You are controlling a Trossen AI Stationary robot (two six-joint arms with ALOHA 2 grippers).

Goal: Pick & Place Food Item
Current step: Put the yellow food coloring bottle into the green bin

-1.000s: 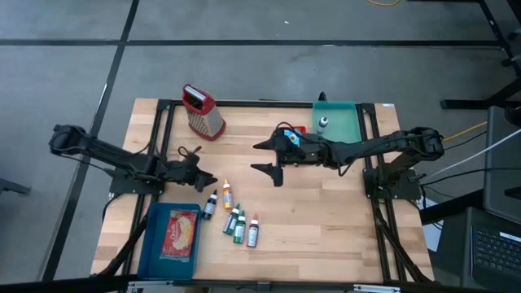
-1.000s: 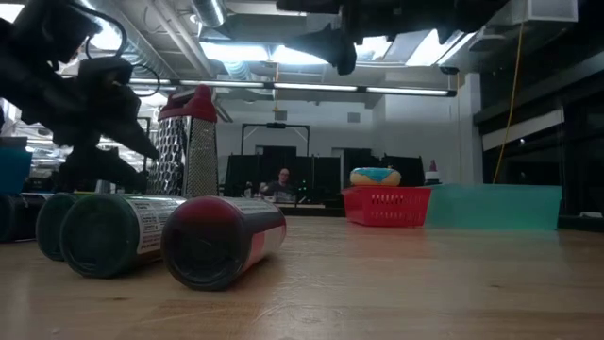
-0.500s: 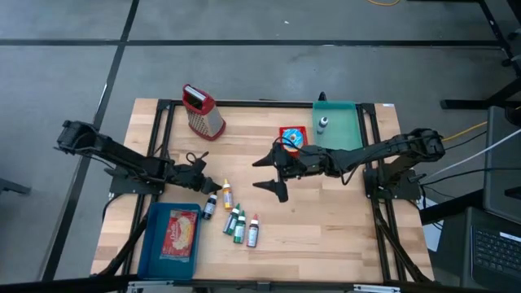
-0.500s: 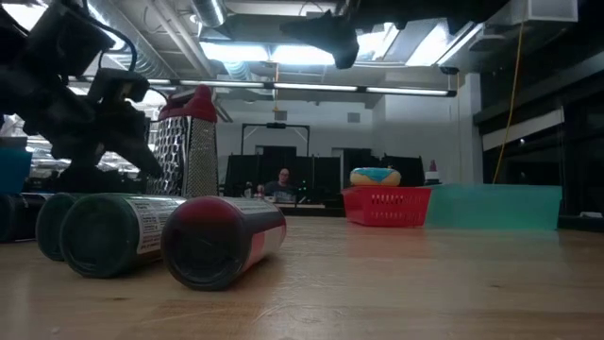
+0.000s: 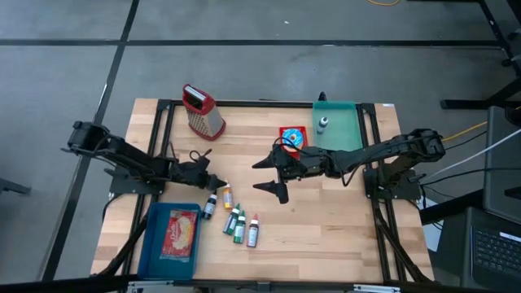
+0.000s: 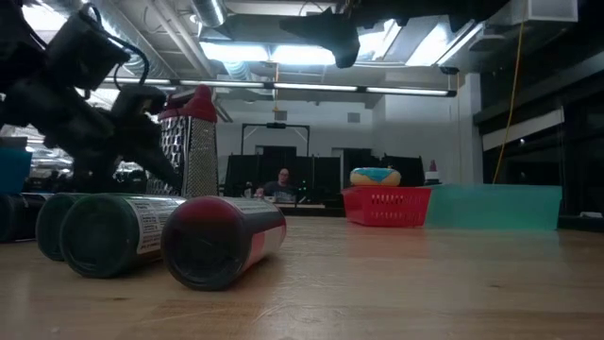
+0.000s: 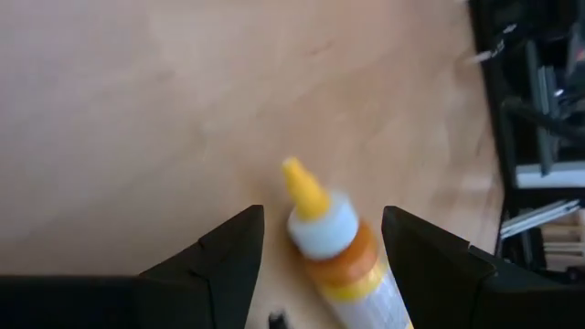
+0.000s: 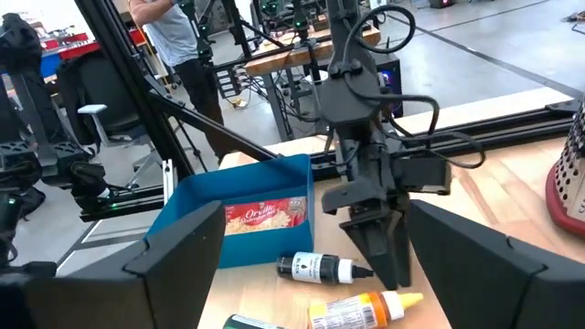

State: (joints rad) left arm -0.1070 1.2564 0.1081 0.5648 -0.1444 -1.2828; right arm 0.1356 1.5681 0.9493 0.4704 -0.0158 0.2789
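A small yellow-orange squeeze bottle (image 7: 340, 251) with a white collar and yellow nozzle lies on the wooden table (image 5: 326, 220). It shows in the high view as the yellow bottle (image 5: 227, 195). My left gripper (image 7: 322, 219) is open low over it, one finger on each side of the nozzle end, touching nothing that I can see. Its place on the table is left of centre (image 5: 216, 183). My right gripper (image 5: 273, 175) hangs open and high over the table's middle, holding nothing.
Several more small bottles (image 5: 238, 224) lie near the front. A blue bin (image 5: 171, 238) with a red packet sits front left. A grater (image 5: 203, 111), a red basket (image 6: 387, 203) with a donut (image 6: 376, 177), and a green tray (image 5: 340, 126) holding a bottle stand at the back.
My left gripper has moved toward the table's right edge and down, closing in on the yellow bottle's nozzle end, still open. My right gripper has swung toward the near edge, uncovering the red basket, and stays open.
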